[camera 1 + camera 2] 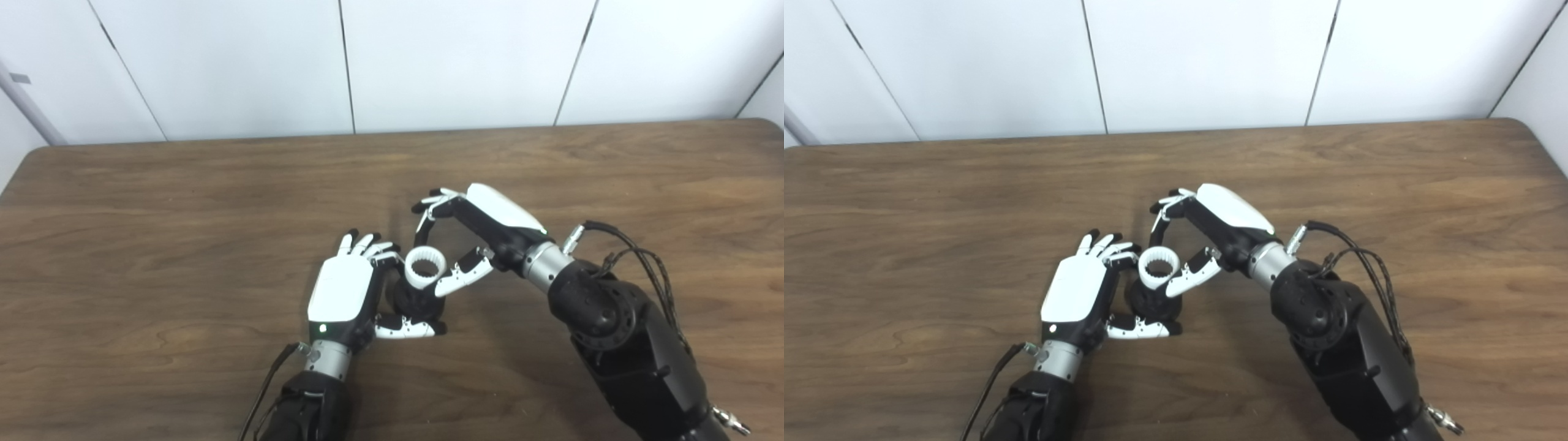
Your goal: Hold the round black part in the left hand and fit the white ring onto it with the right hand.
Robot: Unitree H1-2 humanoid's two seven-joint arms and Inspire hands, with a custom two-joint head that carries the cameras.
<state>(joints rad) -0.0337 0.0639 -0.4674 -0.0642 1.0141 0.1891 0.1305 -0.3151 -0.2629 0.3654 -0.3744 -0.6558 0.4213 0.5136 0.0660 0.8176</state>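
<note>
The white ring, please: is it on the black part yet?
Not yet: the right hand holds the white ring close to the round black part, its toothed opening facing up.

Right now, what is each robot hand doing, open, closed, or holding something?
Left robot hand: shut on the round black part, white ring not on it yet.
Right robot hand: holding the white ring between thumb and index finger.

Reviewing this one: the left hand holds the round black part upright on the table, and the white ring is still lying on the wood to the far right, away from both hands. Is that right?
Not quite. The white ring is not lying off to the right: in the left eye view it is close to the round black part, not yet on it, between the two hands. The left hand does hold that part on the table, and the right hand holds the ring.
</note>
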